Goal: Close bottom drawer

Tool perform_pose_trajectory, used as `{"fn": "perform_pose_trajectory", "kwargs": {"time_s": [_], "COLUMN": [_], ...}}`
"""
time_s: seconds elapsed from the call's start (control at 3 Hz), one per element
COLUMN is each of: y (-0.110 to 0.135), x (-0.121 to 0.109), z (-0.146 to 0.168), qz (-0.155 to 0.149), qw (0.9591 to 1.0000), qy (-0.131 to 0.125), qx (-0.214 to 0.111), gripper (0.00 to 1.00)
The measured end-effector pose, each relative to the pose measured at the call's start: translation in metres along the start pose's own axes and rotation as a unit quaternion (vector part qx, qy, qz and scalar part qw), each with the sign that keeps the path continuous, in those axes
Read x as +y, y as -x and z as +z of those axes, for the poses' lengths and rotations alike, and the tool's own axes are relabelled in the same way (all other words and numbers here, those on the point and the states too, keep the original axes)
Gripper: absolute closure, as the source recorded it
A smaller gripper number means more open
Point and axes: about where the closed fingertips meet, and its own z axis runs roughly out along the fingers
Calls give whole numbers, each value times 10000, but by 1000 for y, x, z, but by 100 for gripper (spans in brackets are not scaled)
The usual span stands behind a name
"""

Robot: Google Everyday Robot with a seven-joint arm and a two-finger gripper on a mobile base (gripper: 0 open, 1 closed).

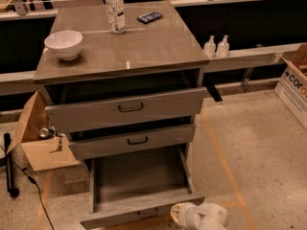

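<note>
The grey three-drawer cabinet (120,56) stands in the middle. Its bottom drawer (139,181) is pulled far out, a long shallow empty tray with a slim front panel (115,216) and a small dark handle (146,212). The top drawer (127,110) and middle drawer (132,141) stand slightly out. My gripper (180,215) is at the bottom edge of the view, on the white arm (206,218), right at the right end of the bottom drawer's front panel.
On the cabinet top are a white bowl (64,44), a water bottle (114,7) and a dark phone (149,17). An open cardboard box (41,143) lies at the left. Another box (293,87) stands at the right. Two small bottles (216,47) sit on a ledge.
</note>
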Motion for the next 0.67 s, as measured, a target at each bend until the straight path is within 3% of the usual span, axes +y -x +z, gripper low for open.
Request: {"fn": "perform_pose_trajectory", "kwargs": {"time_s": [0.67], "y": [-29], "x": [29], "z": [41], "qz": [121], "qw": [9999], "qy": [-7], "qx": [107], "gripper": [100]}}
